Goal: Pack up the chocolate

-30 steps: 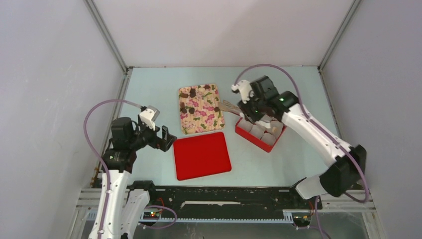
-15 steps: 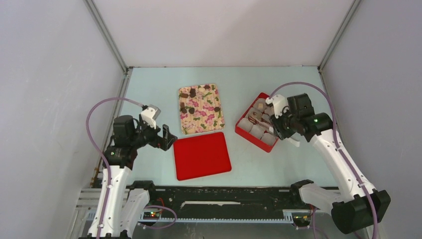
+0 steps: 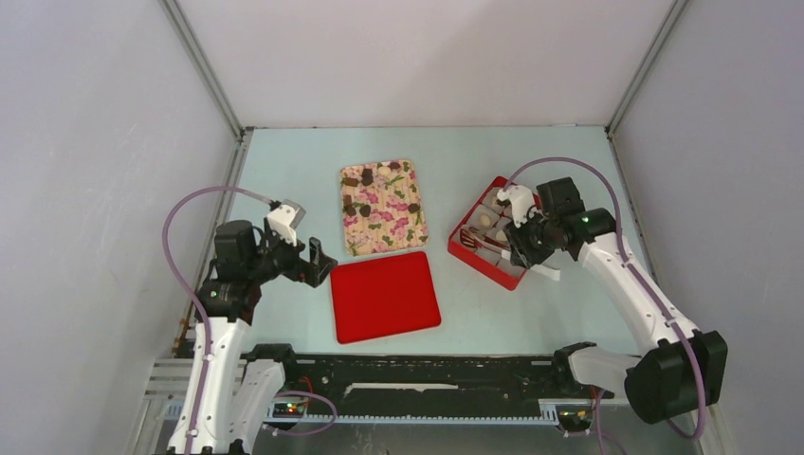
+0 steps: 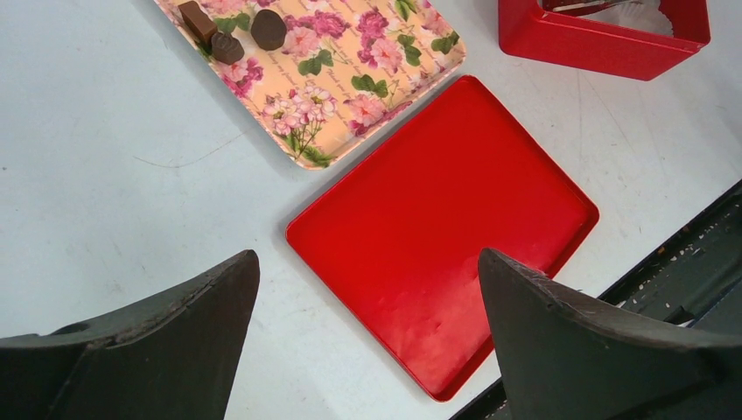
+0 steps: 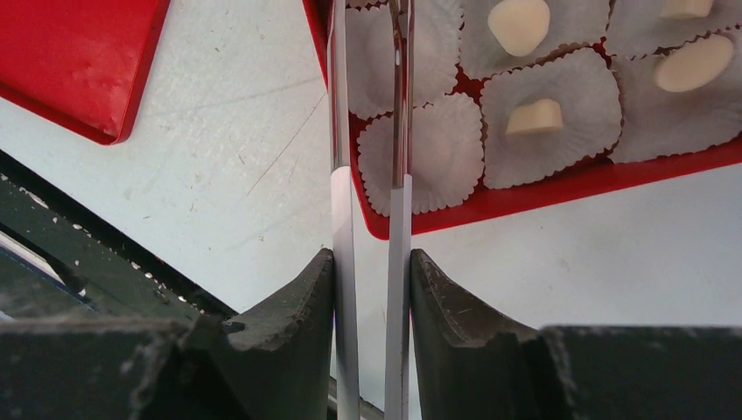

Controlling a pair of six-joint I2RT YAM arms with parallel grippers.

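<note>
Right gripper (image 5: 372, 262) is clenched on a pair of slim metal tweezers with white handles (image 5: 396, 219), the two blades pinched between its black fingers and reaching out over the red rectangular box (image 5: 525, 201); the tips run out of the wrist view, so whether they carry anything cannot be told. Left gripper (image 4: 367, 255) hangs with its jaws spread wide and nothing between them, above the flat red lid (image 4: 437, 236) on the pale blue-grey table (image 3: 284, 171).

Against the picture from a second ago, the right arm has drawn back: then its gripper sat at the far left corner of the box with the tweezers aimed at the floral-printed tray (image 3: 389, 227), and now it sits over the box's right side, with the tweezers lying across the box. The left arm has hardly shifted, and tray, lid and box lie where they were.

The chocolate comes in two kinds. Pale tan pieces (image 5: 535, 115), smooth and rounded, sit one each in white crinkled paper cups (image 5: 446, 153) inside the box; four show in the right wrist view, beside at least two cups that are bare. Dark brown pieces (image 4: 268, 28), one oval, one a small bar and one a rounded lump, lie close together near the left edge of the tray, with more spread nearby in the top view
</note>
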